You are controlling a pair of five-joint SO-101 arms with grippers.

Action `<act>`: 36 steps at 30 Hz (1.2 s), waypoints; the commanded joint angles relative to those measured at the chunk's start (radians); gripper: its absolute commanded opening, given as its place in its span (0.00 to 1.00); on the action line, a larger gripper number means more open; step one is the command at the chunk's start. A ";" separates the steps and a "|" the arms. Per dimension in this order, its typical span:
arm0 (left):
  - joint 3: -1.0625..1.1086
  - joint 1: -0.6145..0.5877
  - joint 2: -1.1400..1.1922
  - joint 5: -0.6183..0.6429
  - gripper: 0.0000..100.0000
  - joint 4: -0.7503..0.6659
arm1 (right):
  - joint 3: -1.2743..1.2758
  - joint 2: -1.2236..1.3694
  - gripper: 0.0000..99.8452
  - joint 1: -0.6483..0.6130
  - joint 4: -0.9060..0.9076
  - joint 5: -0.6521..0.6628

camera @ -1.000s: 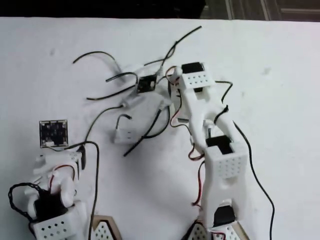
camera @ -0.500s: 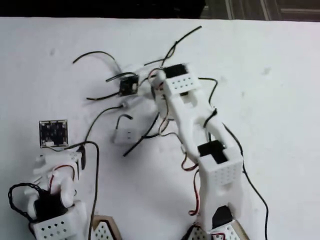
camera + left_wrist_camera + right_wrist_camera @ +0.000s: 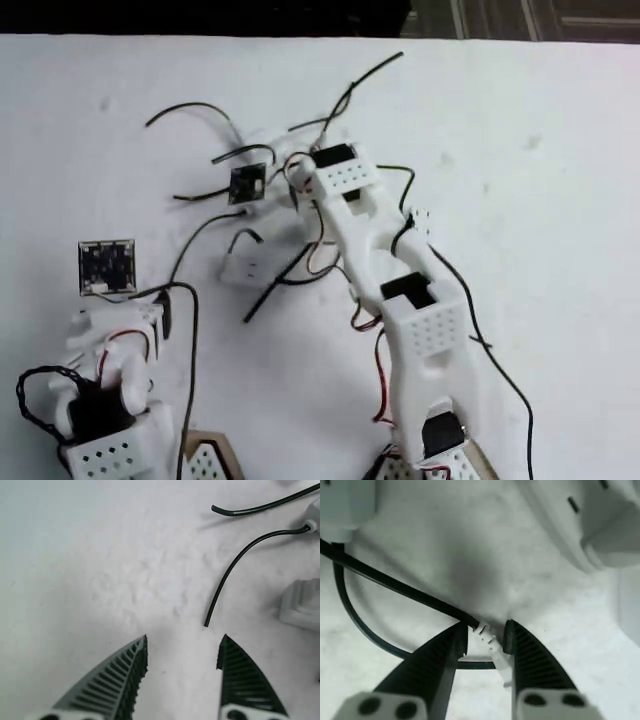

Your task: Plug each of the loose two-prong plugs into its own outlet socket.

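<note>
My right gripper (image 3: 485, 630) is shut on the ribbed neck of a white plug (image 3: 492, 645) where its black cable (image 3: 395, 585) joins. A white outlet block (image 3: 570, 525) with slots lies just beyond it, and another white plug (image 3: 342, 502) lies off to one side. In the high view the right gripper (image 3: 287, 178) is at the upper middle of the table, beside a black square piece (image 3: 248, 185) among tangled cables. A loose white plug (image 3: 245, 266) lies nearer the front. My left gripper (image 3: 182, 640) is open over bare table.
The square circuit board of the wrist camera shows at the left, at the end of the folded left arm (image 3: 105, 400). Loose black cable ends (image 3: 220, 590) and a white part (image 3: 300, 605) lie near the left gripper. The table's far right is bare.
The right arm has swung left across the table, and the black square piece has shifted left with it. The left arm has stayed still.
</note>
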 commanded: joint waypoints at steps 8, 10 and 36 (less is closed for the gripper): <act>-0.005 -0.001 -0.008 -0.009 0.23 -0.018 | 0.003 -0.108 0.02 0.024 0.114 -0.012; -0.005 -0.001 -0.008 -0.009 0.23 -0.018 | 0.003 -0.148 0.02 0.027 0.159 -0.018; -0.005 -0.001 -0.008 -0.009 0.23 -0.017 | 0.005 0.048 0.11 0.019 0.120 -0.089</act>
